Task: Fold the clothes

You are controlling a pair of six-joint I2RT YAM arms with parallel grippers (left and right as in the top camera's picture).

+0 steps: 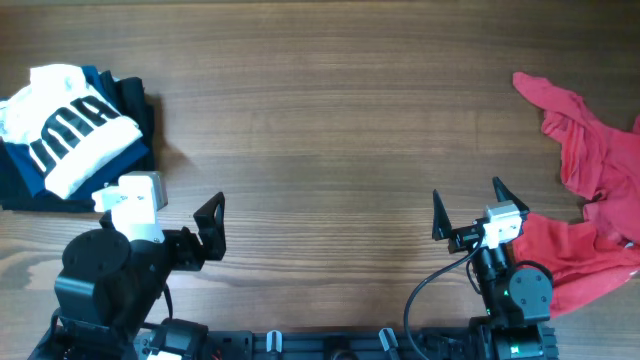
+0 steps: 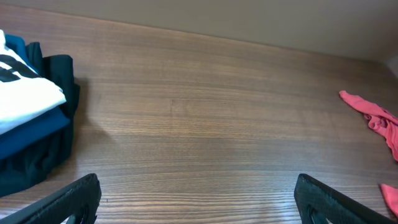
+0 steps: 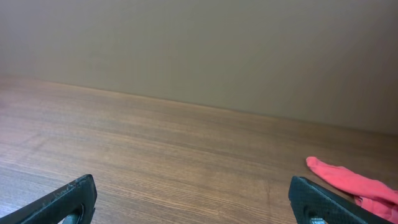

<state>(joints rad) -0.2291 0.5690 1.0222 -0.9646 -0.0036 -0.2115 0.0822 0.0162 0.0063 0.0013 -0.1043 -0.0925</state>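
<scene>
Overhead: left jaws and right jaws were both released, spread wide and holding nothing, well above the near side of the tabletop [image 1: 330, 110]. The white T-shirt [image 1: 70, 135] sat folded on a blue garment [image 1: 25, 170] and a black garment [image 1: 135, 110], far left, just beside my left arm. The red garment [image 1: 590, 160] lay crumpled far right, its lower part against my right arm's base and running out of frame.

Left wrist: stack at left, red cloth at right edge, bare wood between.

Right wrist: only a red tip showed, low right. Nothing sat between the jaws.

Risks, as I judged them: pinching a bunched red fold would lift several layers. Dragging it could snag on my own base. A left swing could topple the stack.
</scene>
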